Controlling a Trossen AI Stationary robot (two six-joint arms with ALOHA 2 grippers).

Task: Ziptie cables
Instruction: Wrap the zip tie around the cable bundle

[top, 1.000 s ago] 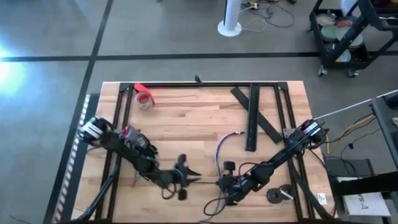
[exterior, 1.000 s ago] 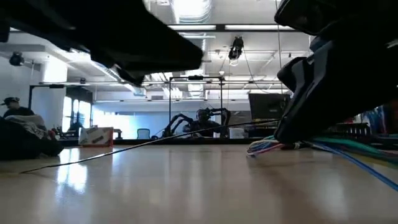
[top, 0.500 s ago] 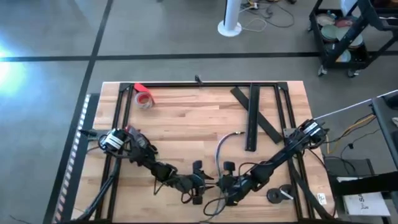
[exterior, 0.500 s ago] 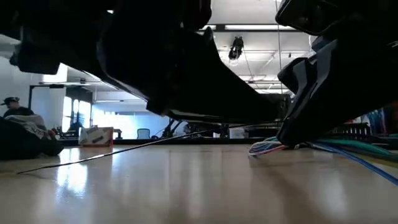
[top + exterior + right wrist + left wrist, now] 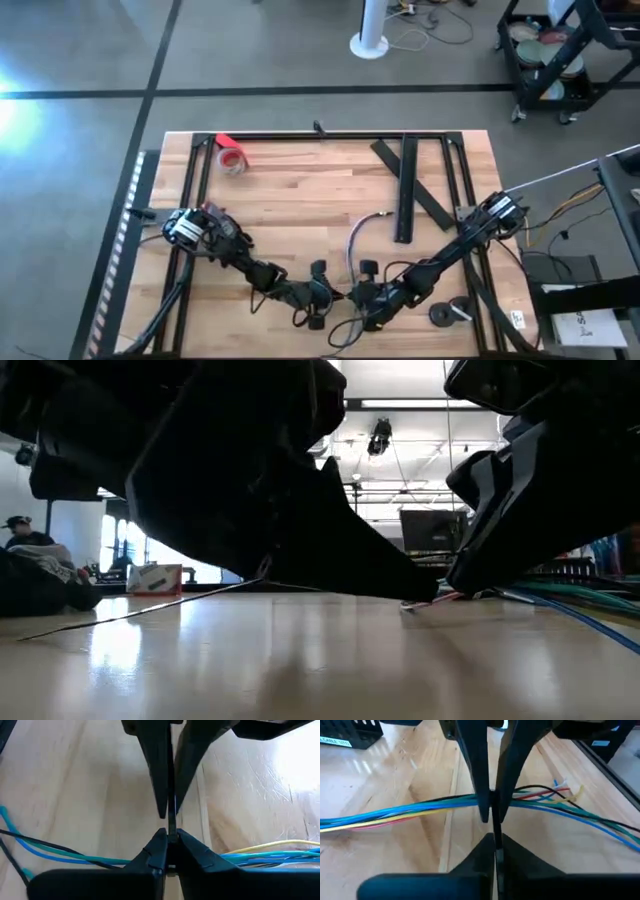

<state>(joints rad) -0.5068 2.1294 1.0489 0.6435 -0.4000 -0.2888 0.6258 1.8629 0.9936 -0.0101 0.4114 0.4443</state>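
Since the earlier frames the left arm has swung inward along the near edge of the table, so the left gripper (image 5: 322, 291) now sits just beside the right gripper (image 5: 362, 296); the right arm is unchanged. In the high view both dark arms reach in from their outer bases, bent low over the near centre of the wooden table (image 5: 300, 200). In the left wrist view the left gripper (image 5: 493, 817) has its fingers pressed together on a thin dark vertical strip, the ziptie (image 5: 494, 827), directly in front of the cables (image 5: 420, 810). The right gripper (image 5: 170, 815) is likewise pressed together, pinching the same thin strip. The cables are a loose bundle of thin flexible wires, blue, teal, green, yellow, red and black, lying flat on the wood and running crosswise behind the left fingers, with pale splayed ends. In the low view the ziptie (image 5: 140, 610) shows as a wire-thin straight line slanting down to the table surface, and the cables (image 5: 560, 605) trail along the table by the right gripper. The tabletop is pale planked wood with visible grain and seams. Farther back lie wide flat black strips (image 5: 407, 185) and a red tape roll (image 5: 232, 158).
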